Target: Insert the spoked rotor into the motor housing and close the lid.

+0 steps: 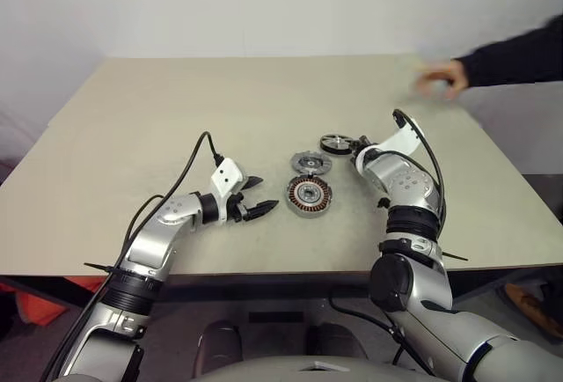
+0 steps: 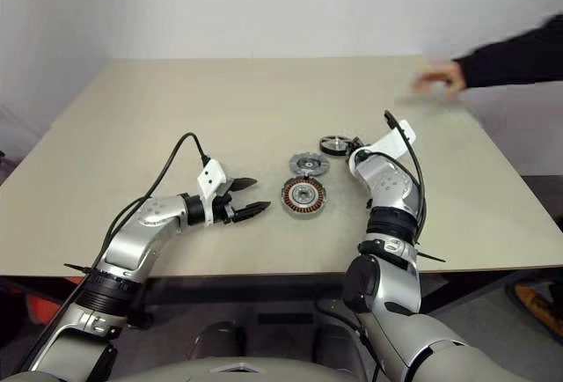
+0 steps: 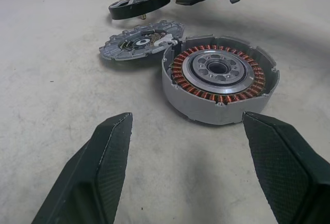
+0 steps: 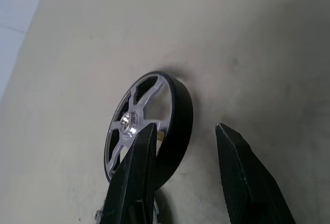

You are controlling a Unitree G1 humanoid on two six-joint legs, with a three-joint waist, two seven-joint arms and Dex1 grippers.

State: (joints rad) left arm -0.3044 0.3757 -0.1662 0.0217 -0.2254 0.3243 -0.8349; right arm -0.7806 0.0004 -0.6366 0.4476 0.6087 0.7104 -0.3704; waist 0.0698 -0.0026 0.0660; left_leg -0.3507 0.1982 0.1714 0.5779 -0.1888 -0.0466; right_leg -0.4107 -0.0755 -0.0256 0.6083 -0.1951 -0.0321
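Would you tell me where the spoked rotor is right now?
In the left eye view the spoked rotor lies right of the table's centre, just beyond the lid, at the right gripper.

A person's hand [image 1: 442,79] in a dark sleeve [image 1: 515,58] reaches over the beige table [image 1: 176,109].

I've got bare table [image 1: 176,109] all round my left gripper [image 1: 257,197], open path to the motor housing [image 1: 309,194]. The lid [image 1: 310,163] touches its far side, spoked rotor [image 1: 336,143] just beyond, crowding my right gripper [image 4: 180,146]. A person's hand [image 1: 442,78] hovers far right.
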